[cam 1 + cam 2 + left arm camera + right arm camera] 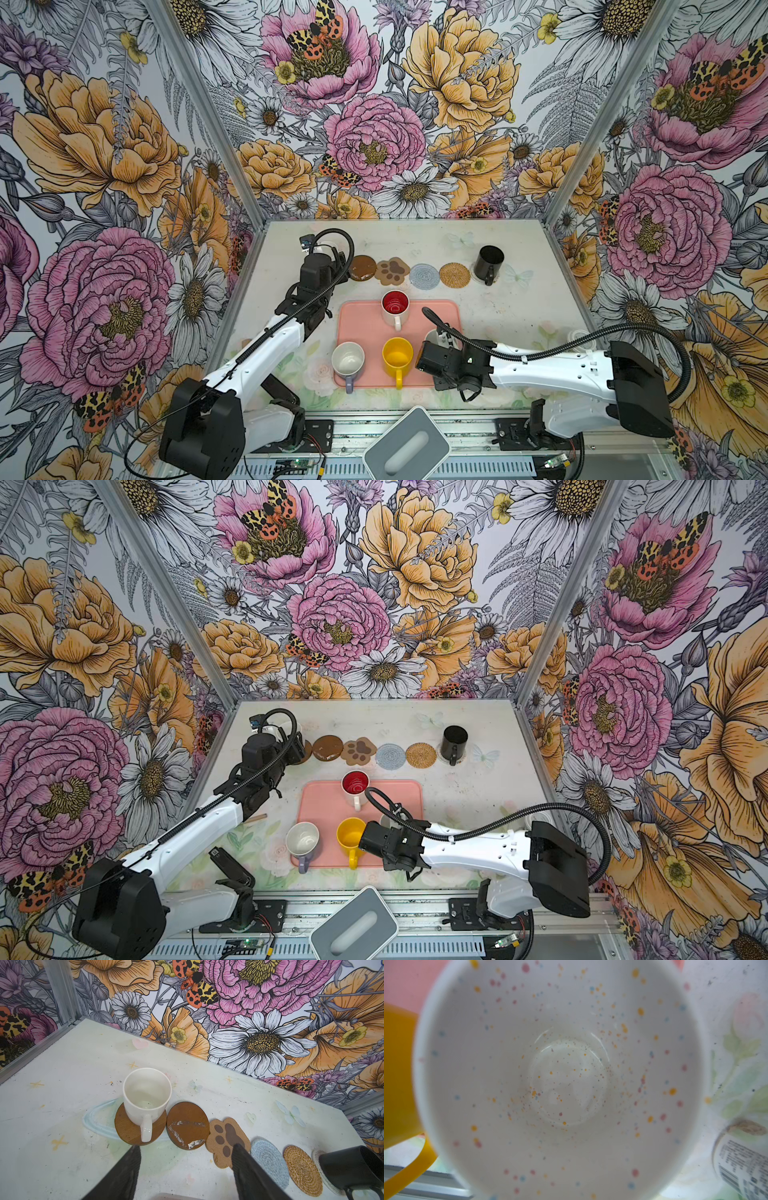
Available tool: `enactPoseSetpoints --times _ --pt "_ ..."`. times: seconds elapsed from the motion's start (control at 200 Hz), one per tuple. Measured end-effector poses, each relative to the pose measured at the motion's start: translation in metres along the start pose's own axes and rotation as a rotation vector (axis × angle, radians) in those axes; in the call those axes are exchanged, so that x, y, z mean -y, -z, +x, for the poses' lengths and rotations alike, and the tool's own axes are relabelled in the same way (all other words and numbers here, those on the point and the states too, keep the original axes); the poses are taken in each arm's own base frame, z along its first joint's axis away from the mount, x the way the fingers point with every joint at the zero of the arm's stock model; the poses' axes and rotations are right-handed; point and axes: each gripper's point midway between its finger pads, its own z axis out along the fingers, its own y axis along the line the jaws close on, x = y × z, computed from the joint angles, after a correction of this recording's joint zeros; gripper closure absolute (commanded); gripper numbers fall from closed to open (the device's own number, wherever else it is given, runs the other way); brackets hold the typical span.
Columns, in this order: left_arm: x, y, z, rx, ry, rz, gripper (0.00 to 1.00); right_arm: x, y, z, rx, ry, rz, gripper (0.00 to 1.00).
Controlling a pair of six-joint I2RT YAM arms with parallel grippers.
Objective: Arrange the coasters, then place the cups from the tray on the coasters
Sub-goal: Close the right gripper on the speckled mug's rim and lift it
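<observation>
Left wrist view: the plain white cup [146, 1093] is set upright on the far-left brown coaster [126, 1126], handle turned toward the left hand [186, 1146], which is held spread and clear just nearer, judged a finished release. The speckled cup [560, 1074], at the right side of the tray [361, 324], is covered by the right hand [437, 347]; its grip cannot be told.
</observation>
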Motion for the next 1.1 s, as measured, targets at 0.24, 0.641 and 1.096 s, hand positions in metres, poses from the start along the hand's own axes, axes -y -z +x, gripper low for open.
enactPoseSetpoints --times 0.24,0.641,1.096 --pt "0.0 0.0 0.0 -0.001 0.0 -0.001 0.29 0.0 -0.001 -0.001 0.003 0.002 0.005 1.0" --pt "-0.001 0.0 0.0 0.001 0.001 -0.004 0.29 0.0 -0.014 -0.003 0.011 0.002 0.054 0.85" --pt "-0.003 0.0 -0.001 0.002 0.003 -0.007 0.29 0.0 -0.019 -0.002 0.003 0.0 0.073 0.76"
